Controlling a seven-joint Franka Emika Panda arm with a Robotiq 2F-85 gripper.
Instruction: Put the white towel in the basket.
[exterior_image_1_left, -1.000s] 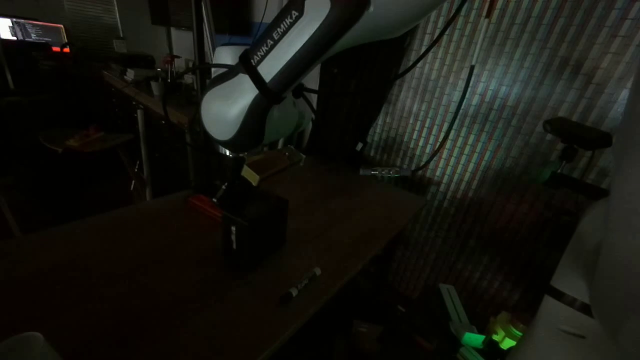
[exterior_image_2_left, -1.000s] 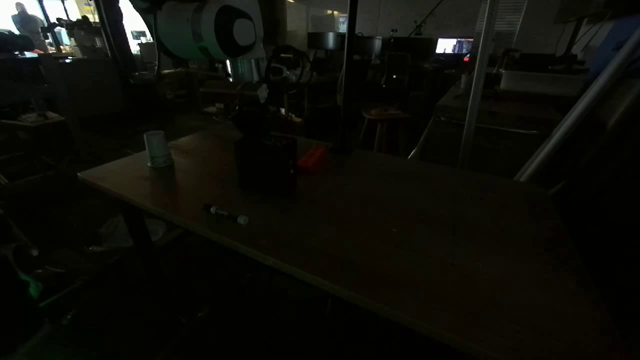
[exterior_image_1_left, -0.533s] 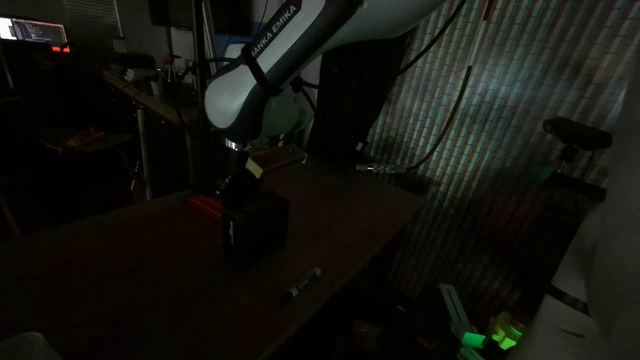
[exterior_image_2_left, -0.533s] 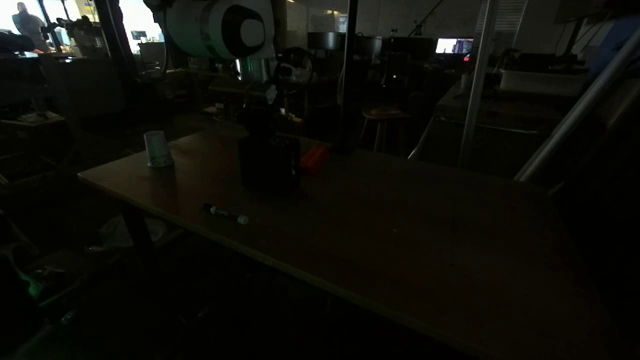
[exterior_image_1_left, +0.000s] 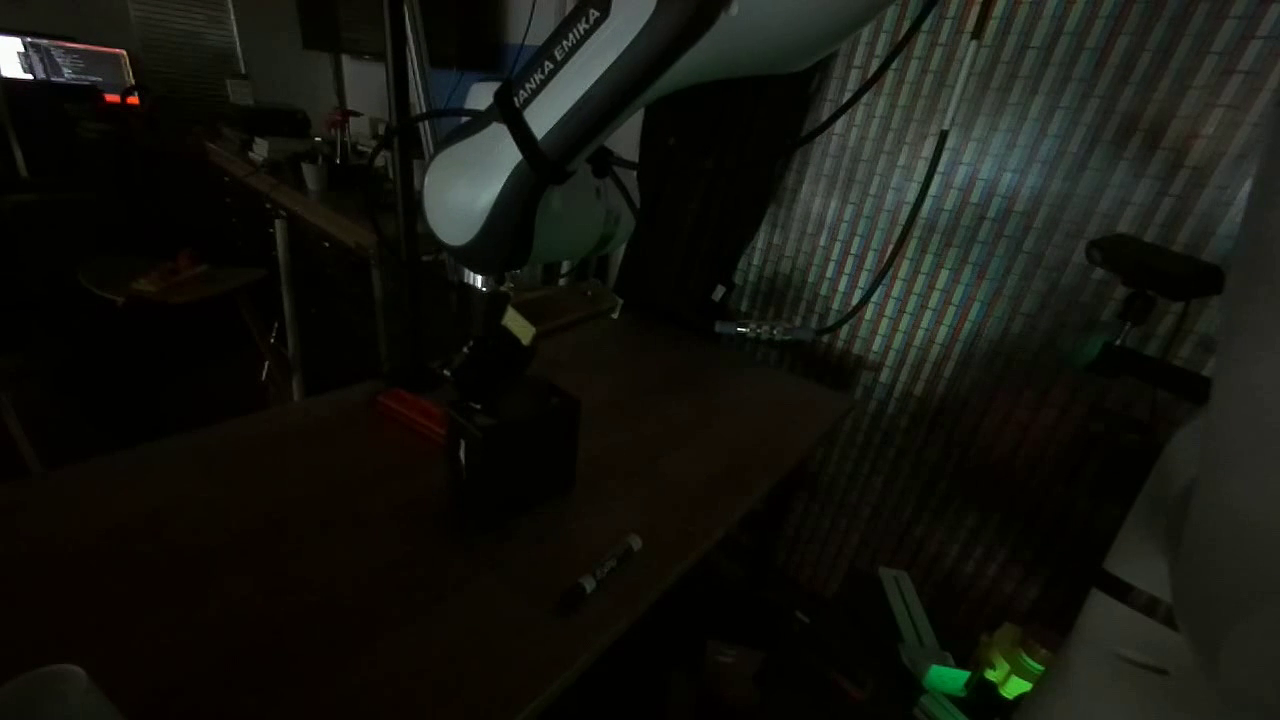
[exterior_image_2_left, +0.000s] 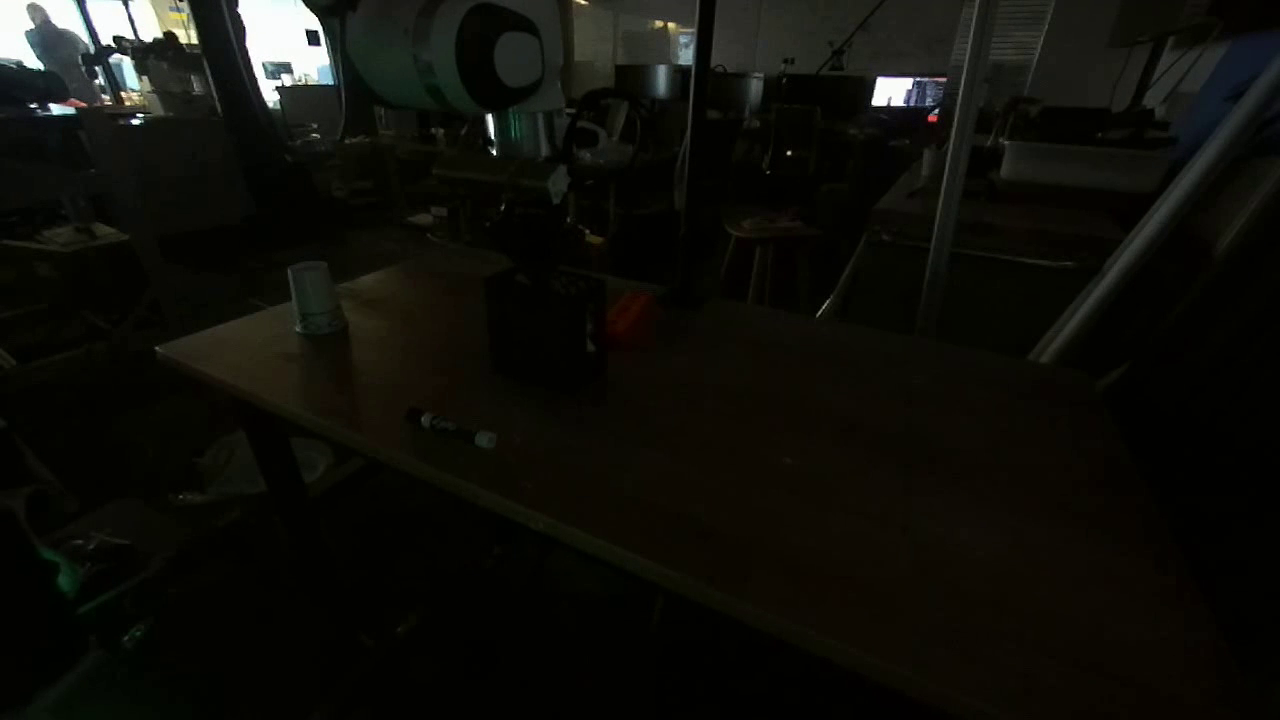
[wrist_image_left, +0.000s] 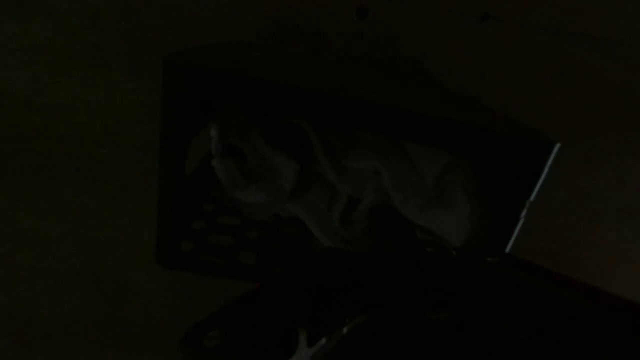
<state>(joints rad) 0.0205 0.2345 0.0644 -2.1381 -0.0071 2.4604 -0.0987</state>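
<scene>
The picture is very dark. A black basket (exterior_image_1_left: 515, 460) stands on the table; it also shows in an exterior view (exterior_image_2_left: 545, 335). In the wrist view its dark wall (wrist_image_left: 165, 165) frames a crumpled pale towel (wrist_image_left: 440, 215) that lies inside. My gripper (exterior_image_1_left: 478, 397) points down at the basket's top, at or just over the rim; it also shows as a dark shape in an exterior view (exterior_image_2_left: 535, 262). Its fingers blend into the black basket, so their opening and any contact with towel or rim are hidden.
A red object (exterior_image_1_left: 412, 413) lies close beside the basket on the table (exterior_image_1_left: 250, 580). A marker (exterior_image_2_left: 452, 428) lies near the table edge. A white cup (exterior_image_2_left: 316, 298) stands near the table's end. A flat brown object (exterior_image_1_left: 565, 305) is behind the gripper.
My arm has moved a little to the right in both exterior views. The basket has shifted slightly the same way.
</scene>
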